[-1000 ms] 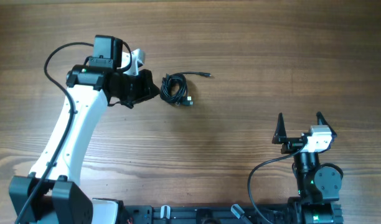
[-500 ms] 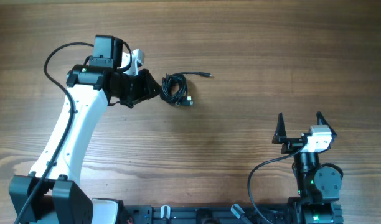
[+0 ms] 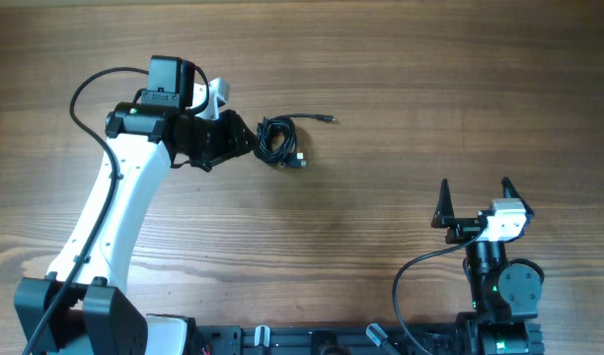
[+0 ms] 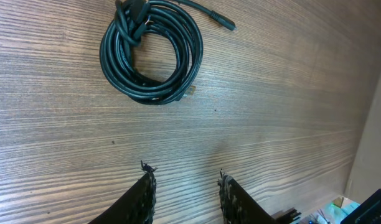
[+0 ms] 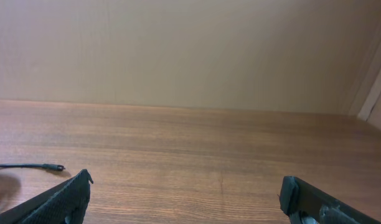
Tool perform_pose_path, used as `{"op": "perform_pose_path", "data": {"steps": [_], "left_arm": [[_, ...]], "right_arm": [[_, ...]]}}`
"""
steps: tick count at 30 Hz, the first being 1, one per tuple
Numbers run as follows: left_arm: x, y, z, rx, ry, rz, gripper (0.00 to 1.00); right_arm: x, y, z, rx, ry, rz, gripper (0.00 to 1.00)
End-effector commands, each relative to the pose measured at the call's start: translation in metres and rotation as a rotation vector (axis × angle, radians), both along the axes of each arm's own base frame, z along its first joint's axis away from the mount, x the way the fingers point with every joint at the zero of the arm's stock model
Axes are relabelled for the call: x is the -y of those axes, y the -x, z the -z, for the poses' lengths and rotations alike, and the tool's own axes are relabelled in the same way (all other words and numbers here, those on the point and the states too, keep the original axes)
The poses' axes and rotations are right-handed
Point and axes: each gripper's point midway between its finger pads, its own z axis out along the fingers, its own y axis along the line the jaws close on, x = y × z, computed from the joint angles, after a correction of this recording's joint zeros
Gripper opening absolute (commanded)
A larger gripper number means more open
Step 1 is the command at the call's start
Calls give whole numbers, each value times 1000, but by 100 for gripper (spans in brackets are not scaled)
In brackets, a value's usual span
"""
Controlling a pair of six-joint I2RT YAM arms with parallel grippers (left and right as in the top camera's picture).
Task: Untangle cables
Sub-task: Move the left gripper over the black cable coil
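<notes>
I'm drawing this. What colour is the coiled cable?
Black. The coiled cable shows best in the left wrist view.

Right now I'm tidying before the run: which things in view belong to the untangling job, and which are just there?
Belongs to the job:
- coiled black cables, with one plug end trailing loose
- left claw, open, facing the coil
- right claw, open, far from the coil

Just there:
- wooden table
- beige wall
</notes>
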Motion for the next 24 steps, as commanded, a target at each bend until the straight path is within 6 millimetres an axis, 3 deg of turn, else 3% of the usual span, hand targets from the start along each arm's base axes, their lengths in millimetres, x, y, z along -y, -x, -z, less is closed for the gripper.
{"op": "perform_pose_path", "data": {"steps": [1,3,4,5,11,13,19,24], "left_arm": [[0,-2,0,2,-6,-1,36],[0,-4,-1,9,-5,-1,30],[1,-6,-2,20,-3,-2,9],[1,-9,-3,33,0,-8,4],[-10,-44,-14,88,25,-212,4],[-23,-48,-9,79,-26,-293,4],[-49,-24,22,-17,-223,-364,4],[-53,-14,54,-46,-243,-376,4]], "right_arm": [[-1,0,0,-1,5,-7,100],[-1,0,0,-1,5,-7,100],[-1,0,0,-1,5,-7,100],[-1,0,0,0,5,-7,100],[-1,0,0,0,5,-7,100],[-1,0,0,-1,5,-7,100],[-1,0,0,-1,5,-7,100],[-1,0,0,-1,5,-7,100]]}}
